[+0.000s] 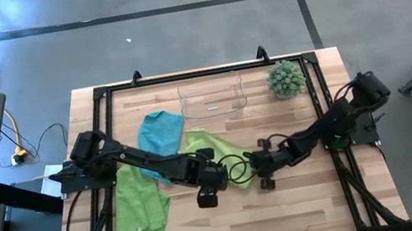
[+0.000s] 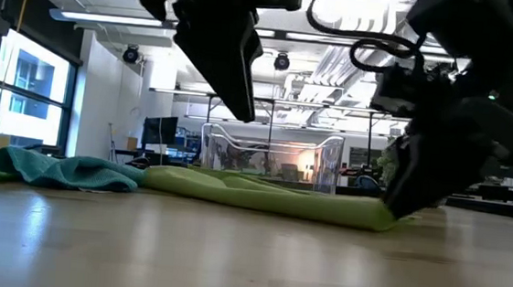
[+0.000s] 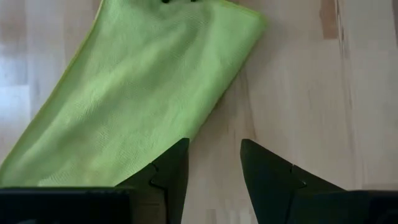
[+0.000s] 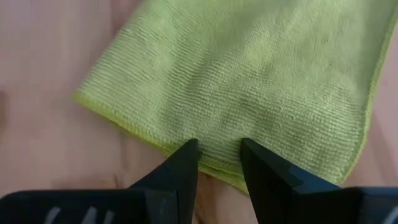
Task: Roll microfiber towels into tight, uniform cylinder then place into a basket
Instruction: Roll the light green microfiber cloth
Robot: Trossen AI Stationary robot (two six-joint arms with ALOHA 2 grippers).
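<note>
Found the folded lime green towel [image 1: 214,150] lying flat in the middle of the table, with the clear basket [image 1: 211,97] just past its far side. Saw the left gripper [image 3: 214,168] hanging over bare wood beside the towel's near edge, jaws half apart, holding nothing. Saw the right gripper [image 4: 219,158] low at that same edge, jaws narrow, pinching nothing yet. Probably needed next: to grab both near corners alike, then roll tight and straight toward the basket.

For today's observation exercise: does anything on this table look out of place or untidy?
Nothing is spilled or damaged. All three towels lie unrolled: the middle green towel flat and askew, the teal towel crumpled, another green towel rumpled. The basket stands upright, with no towel visible inside.
</note>
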